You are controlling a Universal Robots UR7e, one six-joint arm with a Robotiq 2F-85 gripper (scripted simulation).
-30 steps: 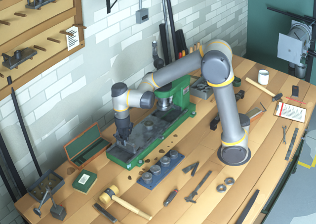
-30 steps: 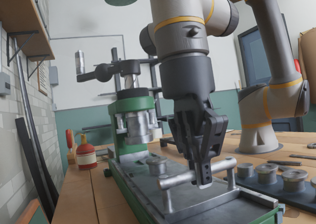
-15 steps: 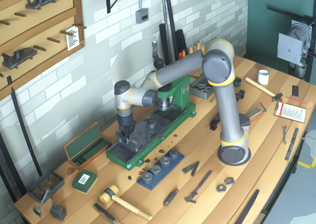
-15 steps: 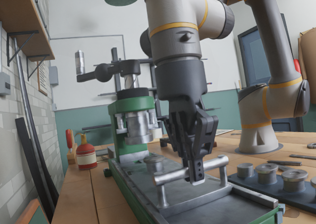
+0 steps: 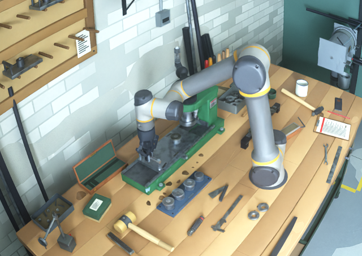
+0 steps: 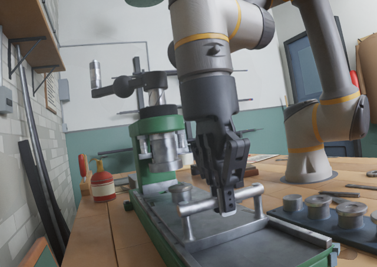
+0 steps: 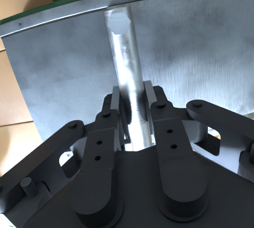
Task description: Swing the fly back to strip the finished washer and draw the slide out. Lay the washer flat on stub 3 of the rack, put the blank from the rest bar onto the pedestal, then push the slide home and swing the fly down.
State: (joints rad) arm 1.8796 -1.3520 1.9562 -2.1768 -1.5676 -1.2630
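Note:
The slide (image 5: 172, 146) (image 6: 219, 224) is a grey steel plate in the green press bed, carrying a round pedestal (image 5: 175, 137) (image 6: 181, 191) with a disc on top, out in front of the press head (image 5: 194, 107) (image 6: 160, 145). At the slide's front end a steel handle bar (image 6: 219, 201) (image 7: 129, 73) stands on two posts. I grip this bar in my closed gripper (image 5: 148, 157) (image 6: 226, 208) (image 7: 132, 116), near its middle. The fly arm (image 6: 128, 86) with its ball weight points left at the top of the press screw.
The blue rack (image 5: 184, 192) (image 6: 325, 218) with several stubs lies on the bench just right of the press bed. Two washers (image 5: 258, 211) lie farther right, among hand tools. An open green case (image 5: 98, 165) sits left of the press, and a mallet (image 5: 140, 228) near the bench front.

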